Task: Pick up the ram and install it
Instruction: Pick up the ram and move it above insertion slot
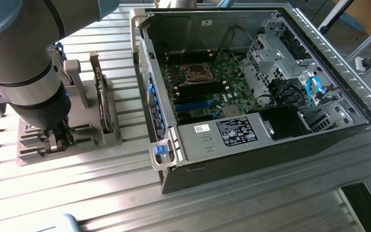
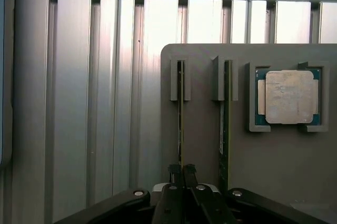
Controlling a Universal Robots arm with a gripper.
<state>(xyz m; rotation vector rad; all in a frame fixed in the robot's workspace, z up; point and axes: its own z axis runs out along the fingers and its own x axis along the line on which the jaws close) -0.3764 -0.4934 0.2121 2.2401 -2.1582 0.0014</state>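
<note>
Grey ribbed aluminium worktop (image 1: pixel 76 193): in the exterior view the gripper (image 1: pixel 60 142) reaches down into a grey plastic holder (image 1: pixel 85 137) near the worktop's edge at the exterior view's left, beside an open computer case (image 1: pixel 250 96).

In the wrist view the gripper (image 2: pixel 182 174) is pinched closed on the ram (image 2: pixel 180 124), a thin green circuit-board stick standing on edge in the slot nearest the holder's (image 2: pixel 202 129) edge. It looks light, stiff and fragile, and is best held by its bare long edge, mid-length.
</note>
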